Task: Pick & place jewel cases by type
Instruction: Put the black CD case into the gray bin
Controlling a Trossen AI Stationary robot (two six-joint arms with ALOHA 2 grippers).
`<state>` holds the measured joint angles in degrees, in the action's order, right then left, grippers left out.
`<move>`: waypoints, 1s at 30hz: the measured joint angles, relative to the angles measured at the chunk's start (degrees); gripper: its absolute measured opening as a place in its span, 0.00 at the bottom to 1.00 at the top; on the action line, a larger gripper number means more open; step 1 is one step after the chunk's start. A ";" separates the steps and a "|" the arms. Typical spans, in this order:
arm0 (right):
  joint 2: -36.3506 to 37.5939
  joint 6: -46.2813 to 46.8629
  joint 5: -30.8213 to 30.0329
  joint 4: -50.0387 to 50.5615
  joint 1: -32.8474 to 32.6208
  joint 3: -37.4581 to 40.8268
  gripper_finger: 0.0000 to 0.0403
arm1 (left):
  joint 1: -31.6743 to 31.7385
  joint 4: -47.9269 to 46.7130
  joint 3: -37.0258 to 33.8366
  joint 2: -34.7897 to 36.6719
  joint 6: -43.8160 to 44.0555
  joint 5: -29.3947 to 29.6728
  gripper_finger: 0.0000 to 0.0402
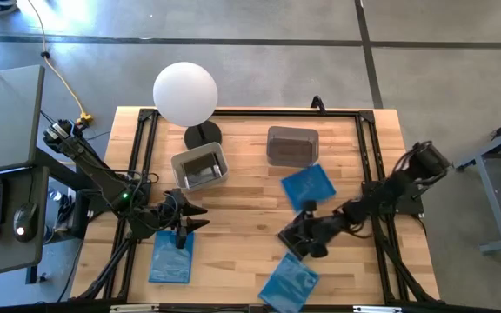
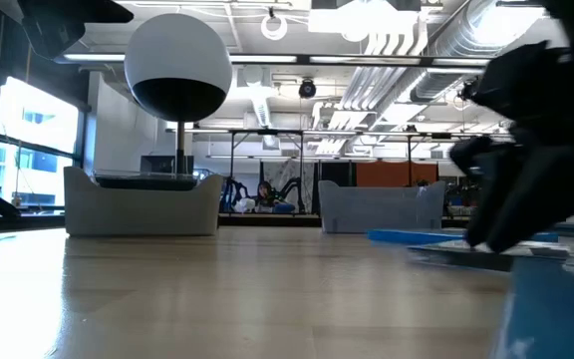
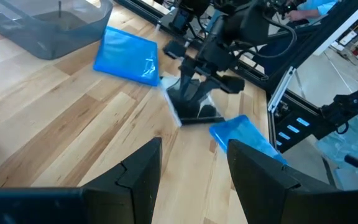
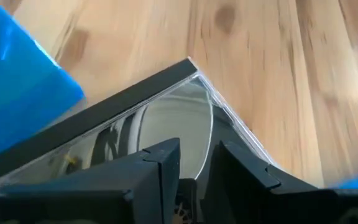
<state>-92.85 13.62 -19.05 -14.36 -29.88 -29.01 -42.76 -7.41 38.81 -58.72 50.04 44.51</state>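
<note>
No text, label, brand, number or sign can be read in any view

3 blue jewel cases (image 1: 308, 184) (image 1: 289, 283) (image 1: 171, 256) flat on table; 1 clear jewel case (image 4: 166, 118) between right pincer (image 4: 194, 163) fingers.

Table (image 1: 250, 200): pale wood planks, smooth with a soft sheen, grain and knots plain from where I sit; edged by a matt black metal frame (image 1: 368, 174).
Blue cases (image 1: 308, 185): translucent plastic, glossy, catching light in streaks.
Clear case (image 4: 166, 118): hard transparent plastic with a dark spine and a mirror-like face.
Tubs (image 1: 200, 167): grey translucent plastic, dull and slightly cloudy.
Globe lamp (image 1: 185, 93): smooth matt white shell.
Right claw (image 4: 194, 165) and left claw (image 3: 191, 165): matt black plastic fingers, faintly textured.
Floor (image 1: 259, 52): polished grey concrete.
</note>
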 joint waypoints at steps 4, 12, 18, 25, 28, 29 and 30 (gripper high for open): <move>-5.09 -8.61 1.85 -0.52 4.24 -5.03 0.27 | 0.00 0.00 0.00 0.01 0.00 0.03 0.45; -12.39 -24.99 6.71 1.02 13.26 -18.66 0.27 | 0.00 -0.01 0.00 0.01 -0.02 -0.39 0.45; -18.90 -32.41 12.40 0.82 18.23 -29.45 0.27 | 0.00 -0.03 0.02 0.00 -0.22 -0.45 0.45; -19.77 -35.57 11.35 8.05 17.91 -39.37 0.27 | 0.00 0.18 0.02 -0.07 -0.07 -4.35 0.45; -17.82 -35.58 9.76 18.11 16.20 -42.15 0.27 | 0.00 0.41 0.02 -0.07 -0.04 -6.03 0.45; -16.97 -35.45 8.93 21.54 15.47 -42.79 0.27 | 0.00 0.42 0.02 -0.07 -0.07 -5.98 0.45; -16.06 -35.34 7.98 24.55 14.70 -43.18 0.27 | 0.00 0.33 0.02 -0.08 -0.21 -5.44 0.45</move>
<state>-108.90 -21.72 -11.07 10.18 -15.17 -72.19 -42.76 -7.08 38.83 -58.79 49.83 39.07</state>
